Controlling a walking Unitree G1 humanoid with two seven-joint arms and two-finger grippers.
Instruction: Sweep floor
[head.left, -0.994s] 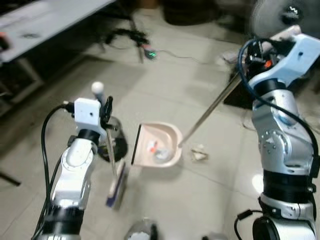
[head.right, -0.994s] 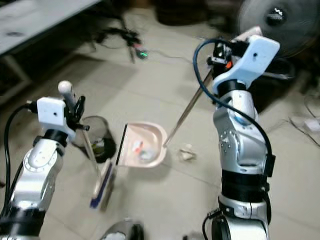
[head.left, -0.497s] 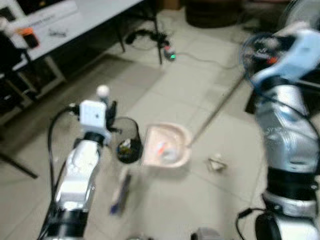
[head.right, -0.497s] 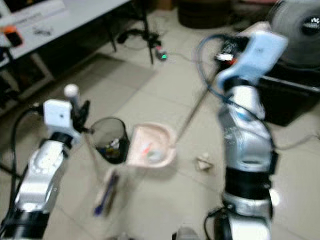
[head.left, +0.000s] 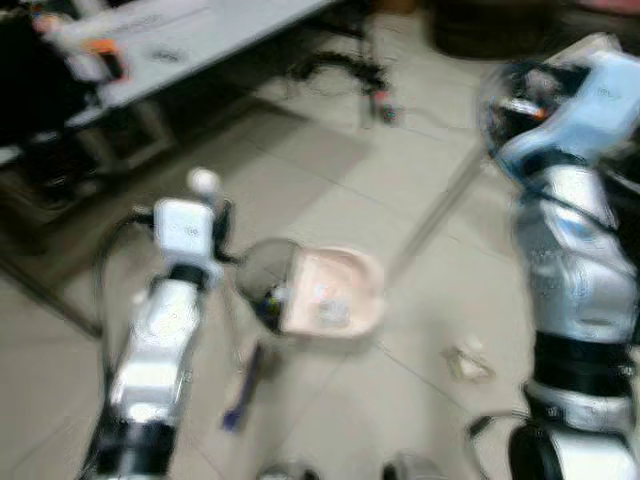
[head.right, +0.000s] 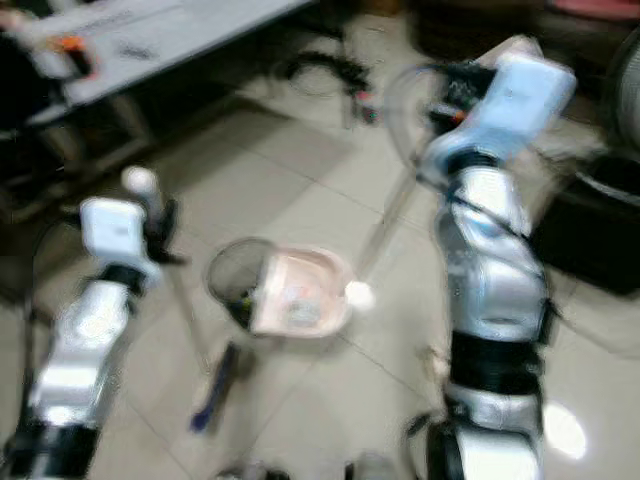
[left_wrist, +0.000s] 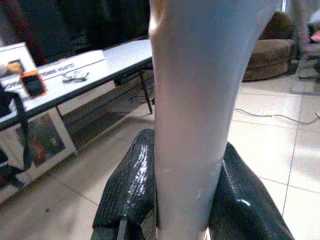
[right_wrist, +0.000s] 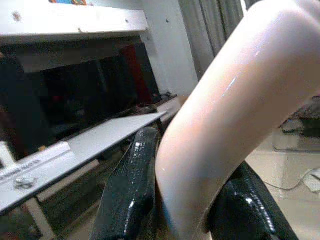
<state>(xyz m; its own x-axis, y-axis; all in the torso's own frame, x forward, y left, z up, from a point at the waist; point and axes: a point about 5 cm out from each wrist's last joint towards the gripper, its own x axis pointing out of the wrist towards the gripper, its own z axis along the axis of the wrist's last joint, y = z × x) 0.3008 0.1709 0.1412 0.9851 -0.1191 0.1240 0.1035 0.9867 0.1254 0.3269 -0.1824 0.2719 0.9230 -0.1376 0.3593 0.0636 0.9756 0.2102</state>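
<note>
Sweeping tools held in both grippers over the tiled floor (head.left: 400, 400).

On the left, the left gripper (left_wrist: 189, 175) has its black fingers (left_wrist: 127, 192) closed tight on the pale handle of the broom (head.left: 240, 385), whose blue brush end rests low on the floor. A white tabletop (left_wrist: 95, 65) behind carries writing too blurred to read. The pink dustpan (head.left: 330, 295) sits beside a black bin (head.left: 262, 290). On the right, the bent right arm is raised, and the right gripper (right_wrist: 187, 190) clamps the dustpan's long handle (head.left: 440, 205). Crumpled paper (head.left: 466, 362) lies nearby.
</note>
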